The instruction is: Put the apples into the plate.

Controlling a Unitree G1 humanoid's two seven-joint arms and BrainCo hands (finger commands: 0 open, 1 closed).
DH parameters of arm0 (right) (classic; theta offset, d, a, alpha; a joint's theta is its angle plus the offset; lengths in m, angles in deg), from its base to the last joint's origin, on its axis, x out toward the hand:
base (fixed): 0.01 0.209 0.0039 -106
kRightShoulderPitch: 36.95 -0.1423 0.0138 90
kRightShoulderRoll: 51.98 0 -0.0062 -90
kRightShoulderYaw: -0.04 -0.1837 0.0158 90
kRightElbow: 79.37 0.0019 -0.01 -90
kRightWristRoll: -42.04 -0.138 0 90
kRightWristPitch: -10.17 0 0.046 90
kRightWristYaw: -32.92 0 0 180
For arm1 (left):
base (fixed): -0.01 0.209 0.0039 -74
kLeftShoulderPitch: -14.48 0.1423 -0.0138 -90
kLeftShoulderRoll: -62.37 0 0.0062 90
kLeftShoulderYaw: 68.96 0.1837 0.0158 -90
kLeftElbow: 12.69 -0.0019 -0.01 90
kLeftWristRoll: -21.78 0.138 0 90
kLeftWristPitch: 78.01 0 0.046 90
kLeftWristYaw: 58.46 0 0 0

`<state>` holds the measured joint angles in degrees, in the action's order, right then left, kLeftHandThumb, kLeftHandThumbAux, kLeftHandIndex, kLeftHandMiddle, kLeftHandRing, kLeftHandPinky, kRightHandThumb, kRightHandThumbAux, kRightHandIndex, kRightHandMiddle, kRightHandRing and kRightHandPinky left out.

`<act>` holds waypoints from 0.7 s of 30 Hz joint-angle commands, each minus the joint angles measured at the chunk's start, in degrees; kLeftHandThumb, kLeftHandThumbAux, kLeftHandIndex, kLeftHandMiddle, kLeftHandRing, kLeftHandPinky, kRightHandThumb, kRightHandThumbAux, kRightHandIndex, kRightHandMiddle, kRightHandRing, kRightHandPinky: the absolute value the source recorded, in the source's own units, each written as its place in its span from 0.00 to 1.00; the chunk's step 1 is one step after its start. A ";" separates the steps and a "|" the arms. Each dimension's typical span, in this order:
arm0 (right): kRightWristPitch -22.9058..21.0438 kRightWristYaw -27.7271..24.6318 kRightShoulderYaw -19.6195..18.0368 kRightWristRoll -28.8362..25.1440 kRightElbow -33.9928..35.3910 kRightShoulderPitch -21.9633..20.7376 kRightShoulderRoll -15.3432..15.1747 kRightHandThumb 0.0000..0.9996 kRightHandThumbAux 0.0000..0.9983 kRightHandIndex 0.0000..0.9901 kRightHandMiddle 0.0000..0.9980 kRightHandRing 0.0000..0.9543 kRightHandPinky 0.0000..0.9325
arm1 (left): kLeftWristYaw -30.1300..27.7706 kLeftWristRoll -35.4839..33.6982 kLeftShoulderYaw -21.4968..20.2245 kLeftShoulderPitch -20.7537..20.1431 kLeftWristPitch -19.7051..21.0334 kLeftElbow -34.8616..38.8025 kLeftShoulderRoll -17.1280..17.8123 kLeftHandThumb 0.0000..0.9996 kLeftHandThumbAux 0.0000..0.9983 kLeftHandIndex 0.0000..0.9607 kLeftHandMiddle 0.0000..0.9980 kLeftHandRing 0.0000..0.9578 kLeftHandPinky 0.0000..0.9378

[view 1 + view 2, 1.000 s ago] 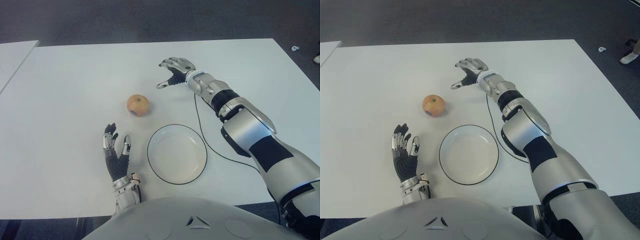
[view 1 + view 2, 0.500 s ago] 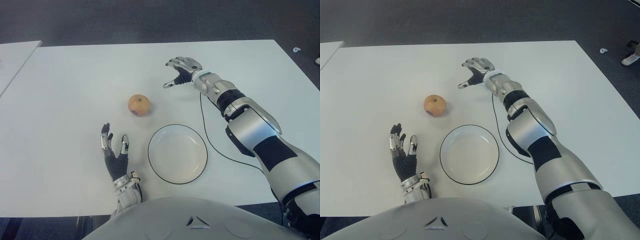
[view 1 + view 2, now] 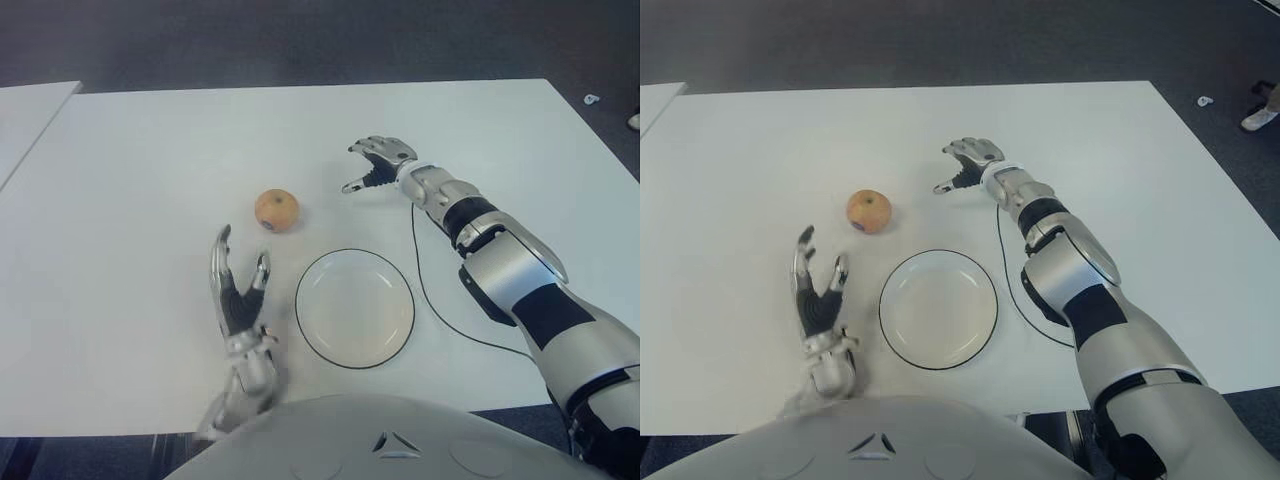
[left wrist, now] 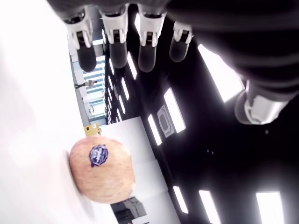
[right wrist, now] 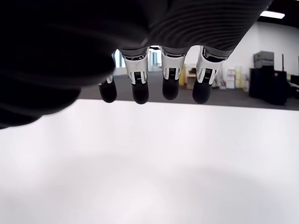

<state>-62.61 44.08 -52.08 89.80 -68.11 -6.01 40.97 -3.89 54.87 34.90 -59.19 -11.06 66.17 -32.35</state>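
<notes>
You have a wide white table [image 3: 140,170] with plenty of bare surface on the robot's left and toward the far edge; its near edge runs just in front of the robot's torso, and a second white tabletop [image 3: 25,110] shows past a gap at the far left. A thin black cable [image 3: 425,290] trails across the surface beside the plate's right rim, under the right forearm.

The apple [image 3: 276,210] sits on the table, beyond the white, dark-rimmed plate [image 3: 354,308] and to its left, clearly apart from the rim. It is round, so you get no real long axis; its stem dimple faces roughly up, and a small blue sticker [image 4: 97,155] shows on the side toward the robot. The plate holds nothing.

Your left hand [image 3: 236,290] stands on the near side of the apple, just left of the plate, palm turned toward the plate, fingers [image 4: 113,42] extended and spread, thumb apart, gripping nothing and short of the fruit.

Your right hand [image 3: 380,165] is beyond the plate and to the right of the apple, well apart from it, palm down, fingers [image 5: 170,79] loosely extended with a slight curl, empty.
</notes>
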 commanded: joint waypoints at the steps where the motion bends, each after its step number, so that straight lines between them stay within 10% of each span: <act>1: -1.24 0.58 -2.31 -1.77 -1.16 4.50 -5.05 0.17 0.31 0.00 0.00 0.00 0.00 | -1.05 11.08 -7.09 -9.68 13.89 -9.59 14.92 0.32 0.34 0.12 0.13 0.12 0.16; 21: 2.39 9.92 -9.99 -8.31 1.87 17.92 -12.44 0.34 0.56 0.01 0.06 0.07 0.09 | -5.82 11.89 -5.04 -18.62 16.59 -11.48 18.59 0.27 0.36 0.16 0.15 0.14 0.21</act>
<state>-59.16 54.99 -61.16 82.63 -66.11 9.69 28.30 -7.85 65.91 29.49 -75.68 5.13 53.19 -14.22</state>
